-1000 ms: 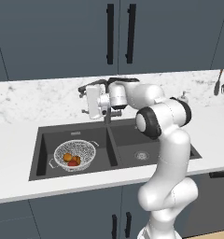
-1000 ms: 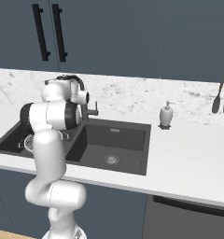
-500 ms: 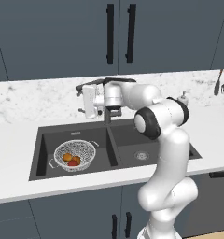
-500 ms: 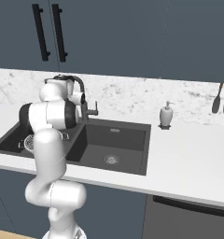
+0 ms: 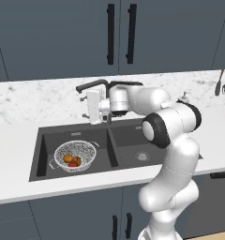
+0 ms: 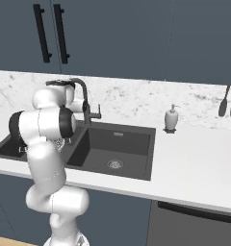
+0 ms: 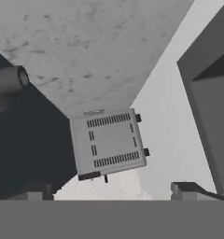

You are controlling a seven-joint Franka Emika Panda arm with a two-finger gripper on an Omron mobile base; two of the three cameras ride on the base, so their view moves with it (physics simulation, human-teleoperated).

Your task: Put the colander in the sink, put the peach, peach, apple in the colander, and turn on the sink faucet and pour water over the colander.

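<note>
A: We log the two-finger gripper point(image 5: 87, 108) first. It sits at the back of the sink, just beside the tall slim dark metal sink faucet point(image 5: 96, 87), with the wrist turned sideways so the fingers face left along the wall. In the hand view the two dark tips stand well apart with nothing between them, so we record it as released and carrying nothing.

B: Why there? We judge the hand is placed to work the faucet, either its small side lever or the spout. Whether it touches the faucet we cannot tell from these views.

A: Moving outward: the bent-over spout reaches left, over the left basin of the dark grey rectangular double-basin sink point(image 5: 123, 140). We see no blue water stream.

B: The round silver wire-mesh colander point(image 5: 75, 156) rests in that left basin, which is where the spout points. Inside it we make out the small round red apple point(image 5: 73, 163) and orange fruit beside it; we take these for the peaches, though their count is too small to settle.

A: Further out, the plain white countertop carries a white soap dispenser bottle point(image 6: 171, 117) to the right of the sink. The hand view also looks at a boxy silver toaster point(image 7: 108, 143) on the countertop.

B: Our judgement: placing is done, and water remains.
</note>
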